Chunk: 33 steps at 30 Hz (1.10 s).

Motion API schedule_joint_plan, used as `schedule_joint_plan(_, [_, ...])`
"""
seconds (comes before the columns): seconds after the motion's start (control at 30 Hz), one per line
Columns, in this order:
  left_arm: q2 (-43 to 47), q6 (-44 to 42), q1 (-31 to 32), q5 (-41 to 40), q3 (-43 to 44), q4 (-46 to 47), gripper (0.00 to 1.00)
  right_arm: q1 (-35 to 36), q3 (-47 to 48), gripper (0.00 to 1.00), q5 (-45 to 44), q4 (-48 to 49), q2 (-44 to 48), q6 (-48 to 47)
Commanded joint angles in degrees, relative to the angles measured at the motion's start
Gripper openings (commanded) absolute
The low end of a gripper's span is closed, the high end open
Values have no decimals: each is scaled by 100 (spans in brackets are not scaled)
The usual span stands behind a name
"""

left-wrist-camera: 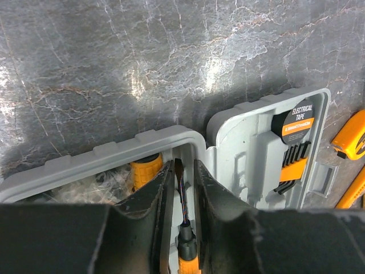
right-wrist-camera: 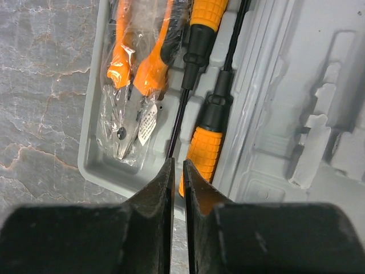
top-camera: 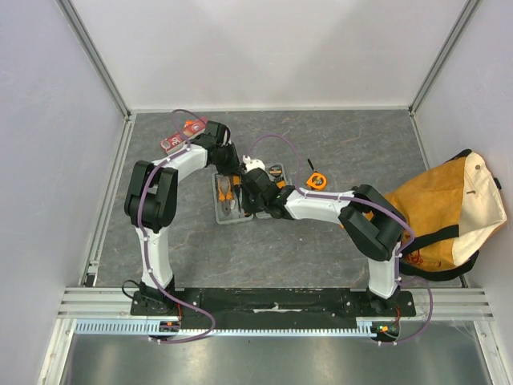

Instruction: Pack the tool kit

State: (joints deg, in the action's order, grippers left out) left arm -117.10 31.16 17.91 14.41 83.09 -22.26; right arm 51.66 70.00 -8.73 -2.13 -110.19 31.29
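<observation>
Two arms crowd over the open tool kit (top-camera: 228, 215), which lies mid-table, well left of the tan canvas bag (top-camera: 445, 212). The left gripper (left-wrist-camera: 183, 165) has its fingers drawn narrow astride a black screwdriver shaft (left-wrist-camera: 181, 194) just inside the kit's rim; whether they actually pinch it I cannot tell. The right gripper (right-wrist-camera: 178, 162) is down to a slit at the tip of a screwdriver (right-wrist-camera: 180, 114) lying beside the bagged pliers (right-wrist-camera: 134, 80), and again contact is unclear. My worry is a thin round shaft squirting out of such a slim hold and landing across the neighbouring screwdriver (right-wrist-camera: 202, 151) instead of in its moulded slot, so the kit would not shut. With both wrists this close, they could also knock each other.
</observation>
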Motion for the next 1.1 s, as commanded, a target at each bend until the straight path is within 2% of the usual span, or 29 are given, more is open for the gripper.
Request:
schedule_joint_plan(0.0, [-59,-268,72,-342,85,-147,26,63,31,16,47,319,86,-53])
schedule_joint_plan(0.27, [2,-338,151,-624,15,-270,25,143,225,17,21,240,-187,-88])
schedule_joint_plan(0.47, [336,-339,177,-686,85,-279,30,195,313,17,-58,57,-389,-88])
schedule_joint_plan(0.63, [670,-242,186,-659,32,-279,31,213,339,14,-137,-15,-468,-26])
schedule_joint_plan(0.8, [829,-259,204,-984,-64,-419,31,204,357,11,-182,-77,-468,0])
schedule_joint_plan(0.9, [777,-286,204,-1081,-109,-472,31,204,339,17,-208,-112,-451,35])
schedule_joint_plan(0.97, [689,-294,230,-1064,-126,-498,31,204,313,24,-243,-121,-372,70])
schedule_joint_plan(1.07, [513,-321,274,-1064,-118,-516,29,213,286,28,-331,-121,-275,97])
